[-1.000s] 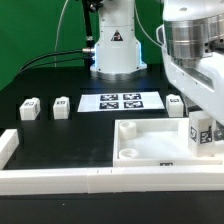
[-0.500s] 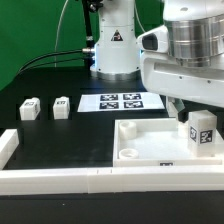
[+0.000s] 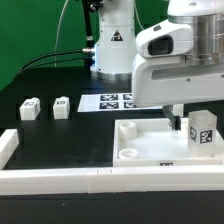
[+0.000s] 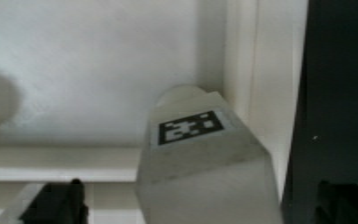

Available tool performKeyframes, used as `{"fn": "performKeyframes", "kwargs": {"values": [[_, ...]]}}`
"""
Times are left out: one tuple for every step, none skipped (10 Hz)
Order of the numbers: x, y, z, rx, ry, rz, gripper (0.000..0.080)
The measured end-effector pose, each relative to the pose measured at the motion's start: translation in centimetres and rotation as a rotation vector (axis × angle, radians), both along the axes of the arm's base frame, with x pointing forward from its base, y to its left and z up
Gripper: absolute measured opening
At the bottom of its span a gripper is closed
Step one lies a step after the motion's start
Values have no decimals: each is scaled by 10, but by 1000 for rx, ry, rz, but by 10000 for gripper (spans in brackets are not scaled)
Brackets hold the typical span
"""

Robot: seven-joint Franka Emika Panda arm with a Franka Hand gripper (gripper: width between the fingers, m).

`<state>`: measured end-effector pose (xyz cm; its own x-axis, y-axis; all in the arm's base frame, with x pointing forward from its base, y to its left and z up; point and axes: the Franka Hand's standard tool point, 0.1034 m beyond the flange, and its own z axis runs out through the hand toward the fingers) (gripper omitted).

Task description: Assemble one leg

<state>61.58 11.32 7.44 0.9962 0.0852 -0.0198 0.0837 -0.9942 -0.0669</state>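
Since the earlier frame, your arm has been turning its wrist, leaving the small white plastic cuboid leg [image 3: 203,131] standing upright inside the large white recessed tray piece [image 3: 140,152] on the black table [image 3: 60,135], long axis vertical, tag facing you; fingers [image 4: 55,203] are looking spread, gripping nothing

Leg [image 3: 205,131] just beside the gripper [image 3: 178,121]: white plastic, smooth, slight satin sheen, with a matt printed black-and-white tag on its face; same in the wrist view [image 4: 201,150]. Tray piece [image 3: 150,152] under the gripper: white plastic, smooth, semi-matt. Gripper housing: glossy white plastic shell; fingers [image 4: 51,204] matt black. Table [image 3: 60,135]: matt black. Marker board [image 3: 112,101] beyond the gripper: flat matt white.
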Motion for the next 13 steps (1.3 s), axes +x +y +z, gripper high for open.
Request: {"fn": "performKeyframes", "kwargs": {"values": [[1,-1,0,2,-12,91,649],[1,-1,0,3,-14,110,649],[1,-1,0,3,-14,110,649],[1,-1,0,3,-14,110,649],[1,-1,0,3,-14,110,561],[1,-1,0,3,-14,110,561],[1,-1,0,3,-14,110,360],[1,-1,0,2,-14,110,291],[1,-1,0,3,-13,106,291],[1,-1,0,3,-11,73,291],[1,-1,0,3,-11,76,291],[1,0,0,3,-10,60,291],[1,0,0,6,-4,-71,291]]}}
